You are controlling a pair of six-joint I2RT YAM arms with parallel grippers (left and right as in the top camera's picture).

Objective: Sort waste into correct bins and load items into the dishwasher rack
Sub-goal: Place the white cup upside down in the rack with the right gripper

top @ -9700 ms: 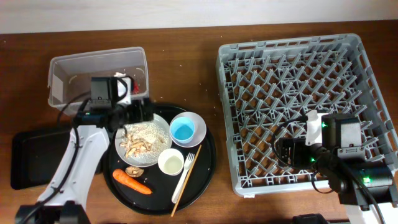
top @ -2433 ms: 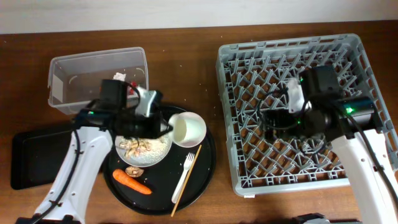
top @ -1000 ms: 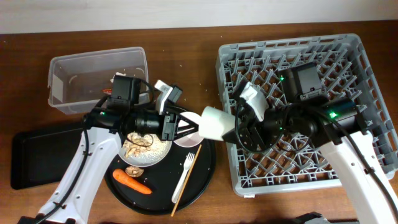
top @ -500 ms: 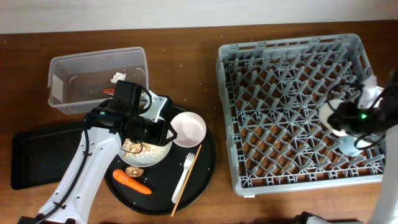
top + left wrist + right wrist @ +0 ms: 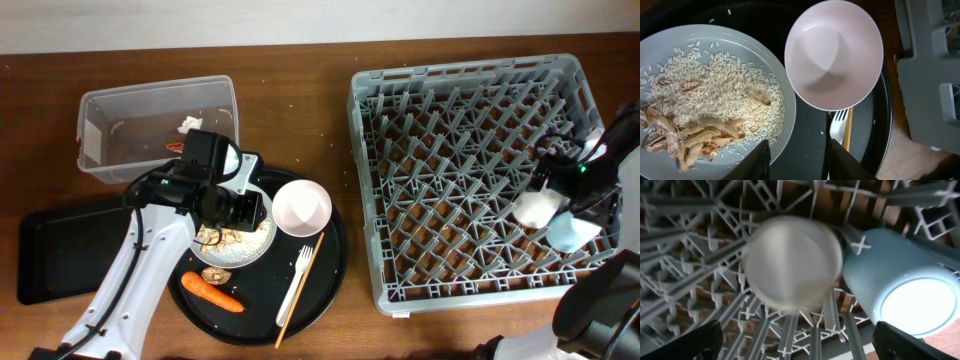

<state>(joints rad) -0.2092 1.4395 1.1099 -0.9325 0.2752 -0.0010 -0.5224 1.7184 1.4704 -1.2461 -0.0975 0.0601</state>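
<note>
On the right side of the table, the grey dishwasher rack (image 5: 460, 72) holds two cups near its right edge: the small white cup (image 5: 534, 208), and the light blue cup (image 5: 576, 233) just beside it, toward the front corner. From the right wrist view the white cup (image 5: 792, 262) is blurred and sits among the upright pegs with a round face to the camera, and the blue cup (image 5: 895, 287) lies tilted against it. The right gripper (image 5: 796, 330) hangs above both with its fingers spread wide and nothing between them. Across the table, the left gripper (image 5: 798, 147) is partly open and empty, poised over the gap between the white plate (image 5: 765, 60) and the white bowl (image 5: 834, 54). Rice and shredded food (image 5: 715, 100) cover most of the plate, while the bowl stands upright and bare inside, touching the plate's rim. Both rest on the round black tray (image 5: 335, 262), together with the white fork (image 5: 297, 285), the wooden chopsticks (image 5: 290, 318) beside it, the carrot (image 5: 212, 291) and the small brown lump (image 5: 211, 273). Behind the tray stands the clear tub (image 5: 95, 110), with the crumpled tissue (image 5: 188, 124) and a bit of red wrapper (image 5: 173, 147) inside it. The shallow black tray (image 5: 55, 255) lies at the front left.
</note>
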